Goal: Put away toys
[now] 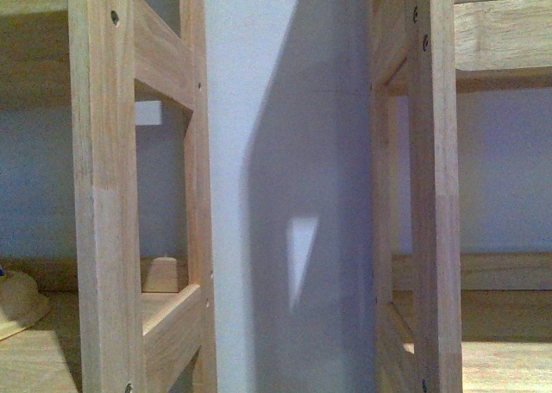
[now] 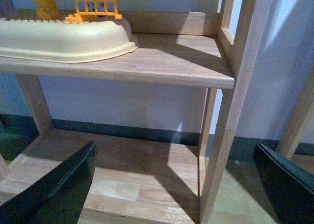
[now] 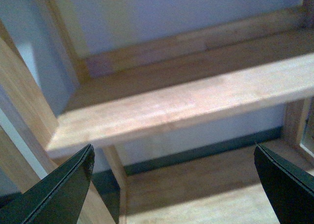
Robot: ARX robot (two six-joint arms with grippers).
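1. Orange-yellow plush shows in none of the three views, so the plush toy is out of sight and I cannot say where it lies; neither arm carries it.
2. Both tools are empty. The left gripper (image 2: pixel 171 184) has its jaws wide apart with only shelving between them, and the right gripper (image 3: pixel 171 184) likewise has its jaws spread with nothing held.
3. The left wrist view looks at a wooden shelf board (image 2: pixel 162 67) carrying a cream tray (image 2: pixel 68 37) with small bright pieces, among them an orange fence piece (image 2: pixel 95 8). The tray is not the thing to put away and should be left alone.
4. The right wrist view shows only a bare shelf board (image 3: pixel 186 106) with a lower board under it.
5. In the front view, the pale wall (image 1: pixel 285 152) fills the centre. The left shelf upright (image 1: pixel 103 186) stands at 9 o'clock and the right shelf upright (image 1: pixel 431 186) at 3 o'clock. A cream rounded edge, probably the same tray, sits at 8 o'clock.
6. Judgement: the step in hand is finding the toy. To do it well, keep the jaws open and draw both arms clear of the uprights. Look away from the shelves until the plush is seen, and do not reach blind. A soft, rounded body will likely want a deep, central grip.
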